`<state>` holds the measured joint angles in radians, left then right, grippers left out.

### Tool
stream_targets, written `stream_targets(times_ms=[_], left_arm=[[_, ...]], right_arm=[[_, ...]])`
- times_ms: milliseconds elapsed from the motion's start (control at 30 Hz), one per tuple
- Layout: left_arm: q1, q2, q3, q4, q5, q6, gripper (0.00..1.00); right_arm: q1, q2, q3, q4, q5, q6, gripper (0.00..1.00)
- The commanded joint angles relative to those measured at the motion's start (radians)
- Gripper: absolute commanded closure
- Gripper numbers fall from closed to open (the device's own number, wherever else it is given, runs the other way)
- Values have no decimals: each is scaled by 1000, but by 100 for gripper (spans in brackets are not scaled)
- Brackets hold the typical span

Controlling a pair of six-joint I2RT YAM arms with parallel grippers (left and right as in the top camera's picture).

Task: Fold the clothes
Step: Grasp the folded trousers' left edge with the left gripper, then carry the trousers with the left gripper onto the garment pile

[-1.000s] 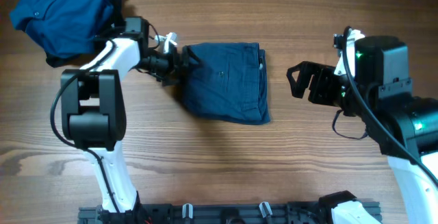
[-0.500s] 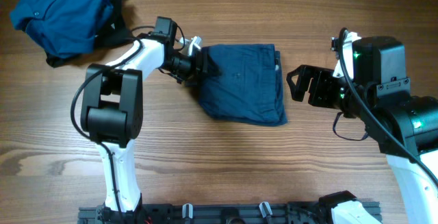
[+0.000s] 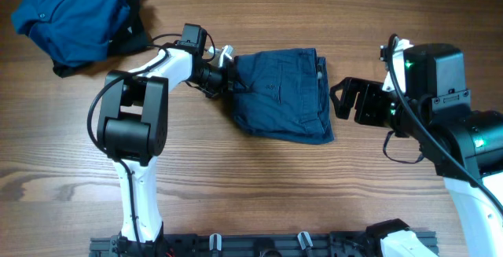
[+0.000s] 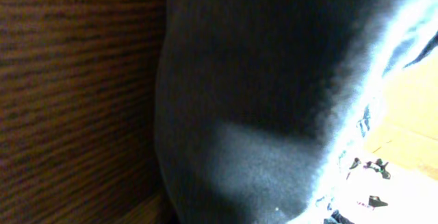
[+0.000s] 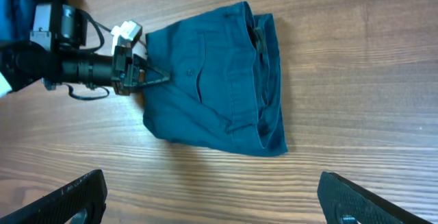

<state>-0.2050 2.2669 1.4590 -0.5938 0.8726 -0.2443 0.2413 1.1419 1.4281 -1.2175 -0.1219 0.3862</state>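
Shorts (image 3: 281, 92), dark navy and folded into a rough rectangle, lie on the bench (image 3: 236, 186) between the two arms, a pocket seam showing on top; the left end effector (image 3: 229, 78) is closed on their left edge, and its wrist camera sees little but dark cloth up close beside wood grain; the right end effector (image 3: 339, 100) stands just right of the shorts, fingers spread wide, holding nothing; a brighter blue shirt (image 3: 71, 17) sits crumpled at the bench's far left corner, well apart from the shorts.
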Motion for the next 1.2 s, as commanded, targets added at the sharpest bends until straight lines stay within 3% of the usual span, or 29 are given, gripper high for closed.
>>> stream_targets(times_ms=[0, 267, 467, 867, 1167], left_arm=[[5, 0, 63, 10, -106, 31, 96], [72, -82, 272, -71, -260, 32, 96], [143, -106, 442, -129, -290, 84, 96], [280, -115, 696, -121, -357, 111, 96], [460, -115, 858, -106, -422, 106, 96]], right_arm=[[0, 0, 11, -13, 26, -21, 1], [0, 0, 11, -34, 27, -21, 0], [0, 0, 12, -46, 27, -21, 1], [0, 0, 11, -72, 26, -19, 0], [0, 0, 12, -82, 26, -19, 1]])
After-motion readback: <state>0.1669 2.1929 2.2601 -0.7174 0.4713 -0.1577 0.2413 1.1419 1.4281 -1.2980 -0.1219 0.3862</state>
